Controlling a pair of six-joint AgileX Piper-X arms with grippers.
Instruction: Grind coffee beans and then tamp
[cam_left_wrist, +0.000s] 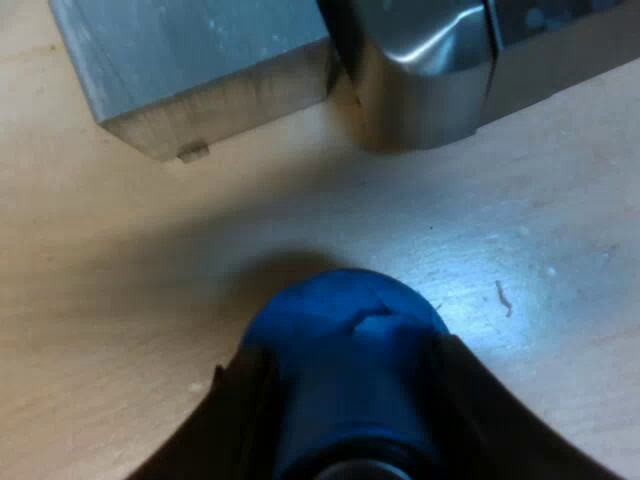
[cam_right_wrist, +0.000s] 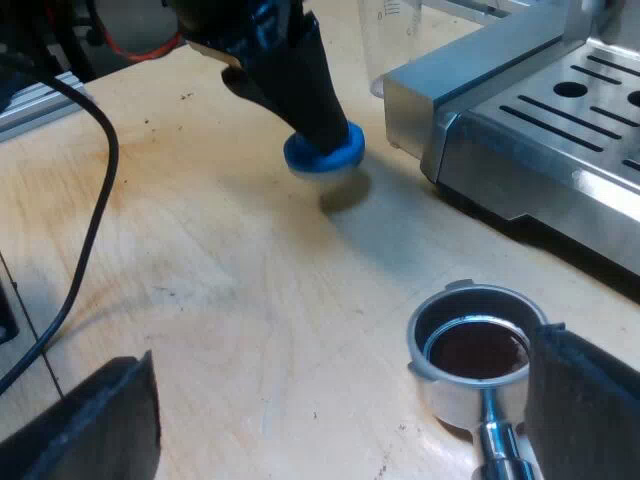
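While beside the machine (cam_right_wrist: 530, 130), blue tamper (cam_left_wrist: 345, 365) in left jaws.

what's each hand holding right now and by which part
The left hand grips the round blue tamper by its upper sides; right hand is open, holding nothing.

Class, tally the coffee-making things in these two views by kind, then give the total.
Boxy stainless-steel espresso machine: 1
Round blue tamper: 1
Round metal holder: 1
Clear measuring glass: 1
Total: 4
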